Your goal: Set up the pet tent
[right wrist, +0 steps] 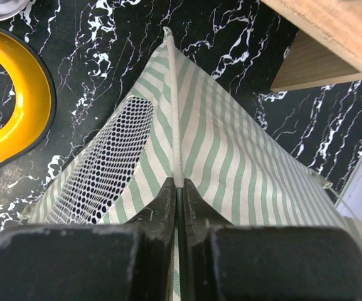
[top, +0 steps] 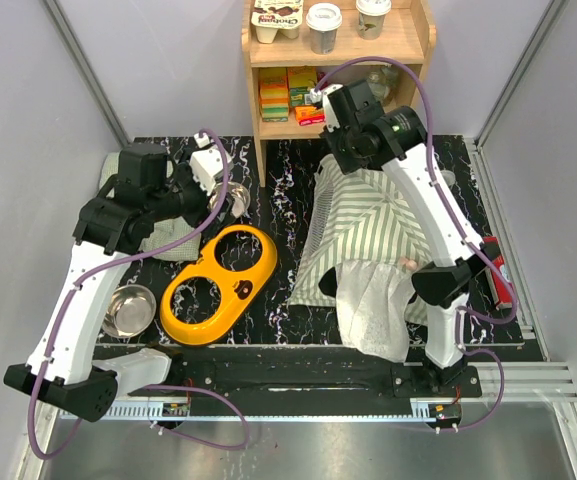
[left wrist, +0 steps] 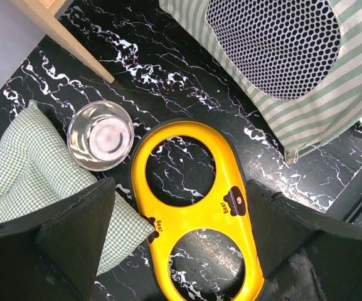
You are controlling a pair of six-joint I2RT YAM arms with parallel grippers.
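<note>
Right fingers (right wrist: 165, 210) pinch shut on the corded ridge seam of the sage-green-and-white striped fabric pet tent (top: 353, 235). It stands peaked on the black marbled table (top: 278, 180), beside a glossy yellow two-ringed bowl holder (left wrist: 187, 219). Left fingers (left wrist: 86, 219) gape wide, empty.

The pet tent (top: 353, 240) is sitting on the right half of the black marbled tabletop (top: 288, 200), its sage-green-and-white striped fabric rising to a peaked ridge (right wrist: 175, 106) instead of lying flat. 1 white seam is running along that ridge, and the right gripper (right wrist: 178, 185) is pinching it there between closed jaws. A white mesh panel (right wrist: 108, 160) is filling 1 sloping side. Pale sheer fabric (top: 378, 310) is spilling from the tent's near end.
</note>
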